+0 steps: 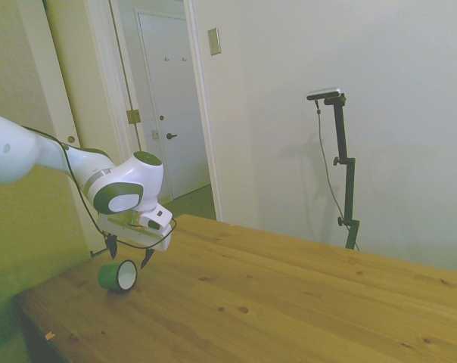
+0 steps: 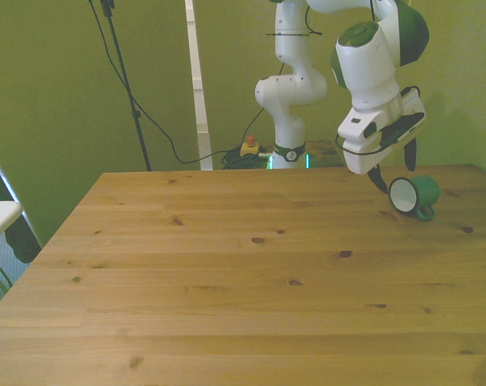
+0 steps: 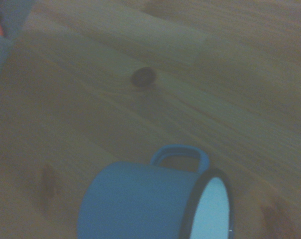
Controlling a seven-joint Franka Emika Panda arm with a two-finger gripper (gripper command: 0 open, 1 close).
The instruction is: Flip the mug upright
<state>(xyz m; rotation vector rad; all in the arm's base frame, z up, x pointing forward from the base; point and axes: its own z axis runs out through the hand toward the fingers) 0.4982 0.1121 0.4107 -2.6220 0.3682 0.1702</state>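
The jaws (image 2: 397,167) stand spread, with nothing between them, and they hang tilted just above the mug (image 2: 414,195). In the front view one dark fingertip (image 2: 380,182) points down close beside the rim, on the front view's left of the mug, and the other fingertip sits higher, behind the mug. I cannot say for sure whether any finger touches it; it looks like a small gap is there.

The mug lies on its side on the counter (image 2: 251,273), near the far corner on the front view's right. Its white inside faces toward the front camera, and its handle rests low, against the wood.

For the task, I judge that almost nothing is done. The mug is not upright and is not gripped. What is left is to close on the rim or the wall, to turn the mug, and to set it on its base.

The views help in different ways. The side view shows the mug (image 1: 118,276) under the jaws (image 1: 129,252) and near the counter's edge, and it shows how much the wrist leans. The front view shows better on which side of the rim the fingers stand. The wrist view, which is blurred and gives the mug (image 3: 155,199) a bluish colour, shows the loop handle clearly and a dark knot (image 3: 143,77) in the wood beyond it.
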